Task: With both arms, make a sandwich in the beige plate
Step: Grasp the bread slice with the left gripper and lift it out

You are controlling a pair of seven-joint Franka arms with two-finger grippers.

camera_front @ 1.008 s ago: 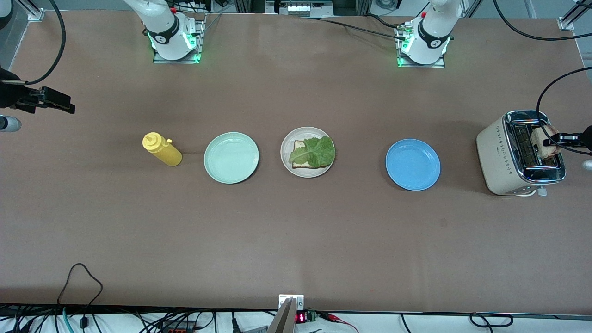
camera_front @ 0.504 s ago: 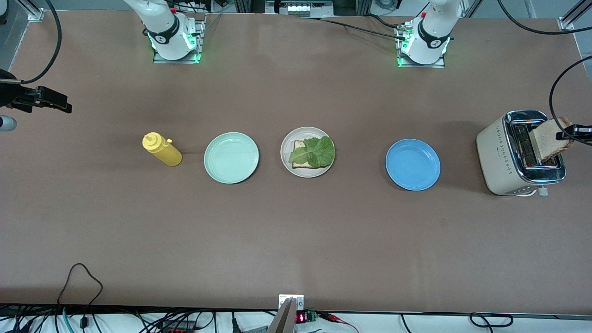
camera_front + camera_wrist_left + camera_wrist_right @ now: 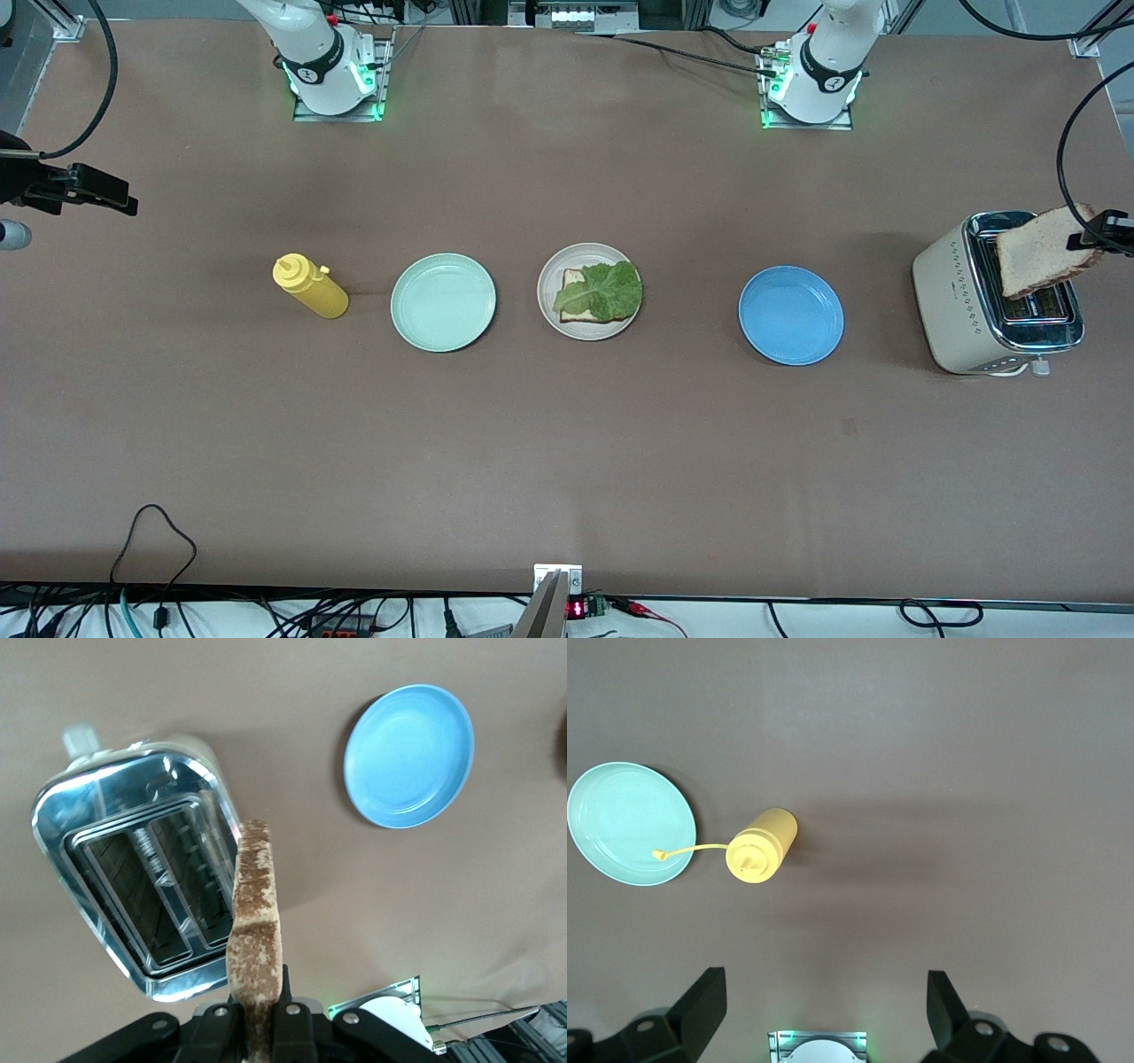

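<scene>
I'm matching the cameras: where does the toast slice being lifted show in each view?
Front view: toast slice over the toaster, held by the left gripper.
Left wrist view: toast slice edge-on between the jaws.
Right wrist view: not in it.
Shared landmark: toaster.

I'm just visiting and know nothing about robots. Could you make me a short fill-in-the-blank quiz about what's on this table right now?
1. The left hand holds a toast slice above the ____.
2. The lettuce leaf lies on bread in the ____ plate.
3. The right hand, waiting over bare table, is ____.
4. The yellow bottle stands beside the ____ plate.

Missing words: toaster; beige; open; mint green
</scene>
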